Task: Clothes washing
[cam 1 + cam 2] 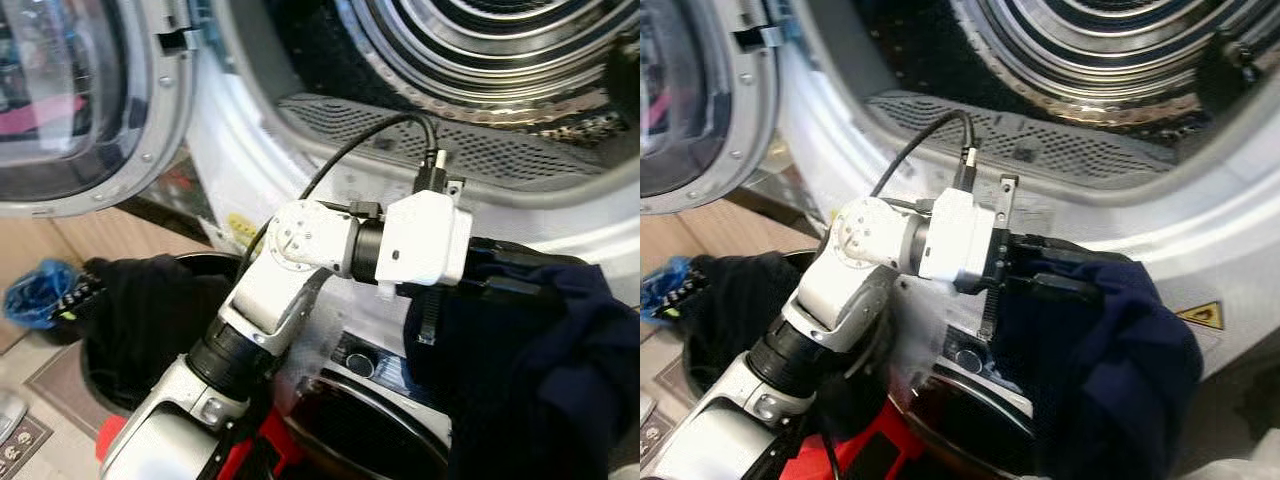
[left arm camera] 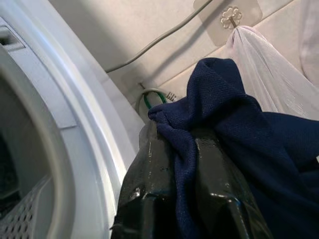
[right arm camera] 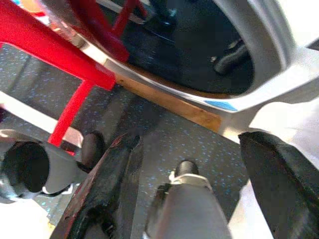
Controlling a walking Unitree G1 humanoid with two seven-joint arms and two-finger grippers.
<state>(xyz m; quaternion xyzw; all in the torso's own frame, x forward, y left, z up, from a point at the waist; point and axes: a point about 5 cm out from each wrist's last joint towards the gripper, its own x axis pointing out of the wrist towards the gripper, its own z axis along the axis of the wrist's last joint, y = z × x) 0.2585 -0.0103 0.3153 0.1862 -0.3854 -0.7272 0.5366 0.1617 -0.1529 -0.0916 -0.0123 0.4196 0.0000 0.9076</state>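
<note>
A navy blue garment (image 1: 540, 350) hangs bunched from my left gripper (image 1: 500, 270), which is shut on a fold of it. The gripper holds it just below the front rim of the washer's open drum (image 1: 480, 50), at the right of the opening. In the left wrist view the cloth (image 2: 259, 134) is pinched between the two black fingers (image 2: 149, 169). The round washer door (image 1: 70, 100) stands swung open at the left. My right gripper (image 3: 194, 144) hangs open over the speckled floor with nothing between its fingers.
A dark basket (image 1: 100, 390) with black clothes (image 1: 140, 310) stands low at the left, beside a blue bundle (image 1: 35, 290). Below the drum is a second round dark window (image 1: 370, 420). A red frame (image 3: 75, 55) stands on the floor. A white mesh bag (image 2: 264, 64) hangs from a wall hook.
</note>
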